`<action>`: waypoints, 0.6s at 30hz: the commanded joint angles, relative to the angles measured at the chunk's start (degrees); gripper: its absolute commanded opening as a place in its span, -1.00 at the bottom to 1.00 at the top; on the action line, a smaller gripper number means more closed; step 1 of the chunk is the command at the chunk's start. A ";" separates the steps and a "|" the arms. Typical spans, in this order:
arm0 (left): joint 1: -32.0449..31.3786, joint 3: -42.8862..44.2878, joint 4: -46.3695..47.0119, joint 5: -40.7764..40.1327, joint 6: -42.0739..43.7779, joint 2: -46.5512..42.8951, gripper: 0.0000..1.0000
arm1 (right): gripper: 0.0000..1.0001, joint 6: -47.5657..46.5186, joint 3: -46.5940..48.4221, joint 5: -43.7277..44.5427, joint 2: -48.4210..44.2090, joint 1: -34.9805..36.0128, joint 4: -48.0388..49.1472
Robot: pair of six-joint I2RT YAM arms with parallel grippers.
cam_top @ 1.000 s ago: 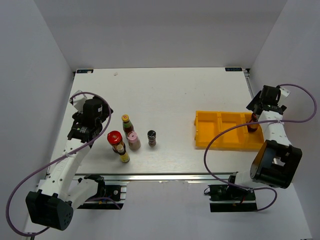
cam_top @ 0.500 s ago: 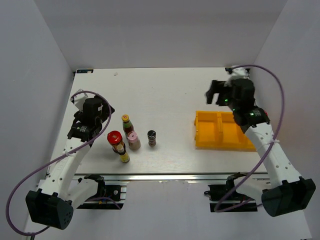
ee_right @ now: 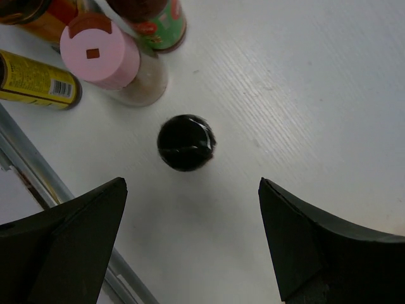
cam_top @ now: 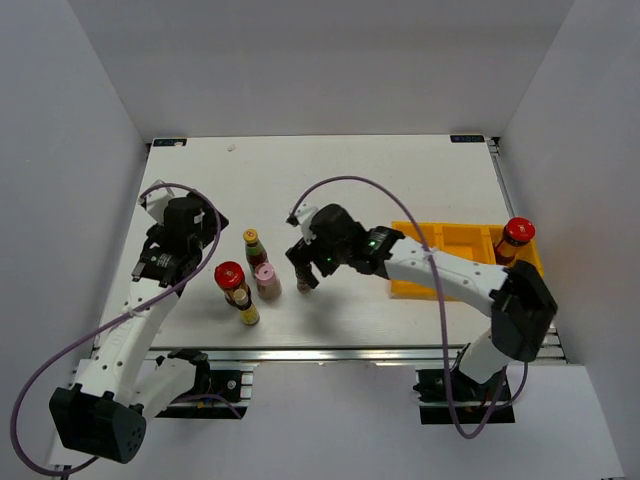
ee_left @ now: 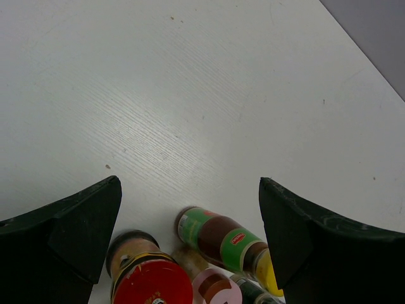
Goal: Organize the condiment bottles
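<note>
Four condiment bottles stand at the left: a red-capped jar [cam_top: 230,277], a slim yellow-capped bottle [cam_top: 247,313], a green-labelled yellow-capped bottle [cam_top: 252,241] and a pink-capped bottle [cam_top: 266,278]. A second red-capped jar [cam_top: 515,238] stands at the right end of the yellow tray [cam_top: 455,238]. My right gripper [cam_top: 306,262] is open above the small black-capped bottle [ee_right: 185,142], which lies just beyond its fingertips, not between them. My left gripper [cam_top: 200,238] is open and empty, left of the group; its view shows the red cap [ee_left: 149,282] and the green-labelled bottle [ee_left: 221,237].
The right arm stretches across the tray's front left. The metal rail at the table's near edge [ee_right: 38,171] runs close in front of the yellow-capped bottle [ee_right: 38,79]. The pink cap [ee_right: 100,52] is close beside the black-capped bottle.
My right arm swung left from the tray's right end to above the black-capped bottle, leaving the red-capped jar standing in the tray. My left arm barely moved.
</note>
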 commanded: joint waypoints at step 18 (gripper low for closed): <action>0.14 -0.77 -0.14 0.27 -0.51 -3.12 0.97 | 0.79 -7.07 12.37 1.68 13.66 7.51 3.72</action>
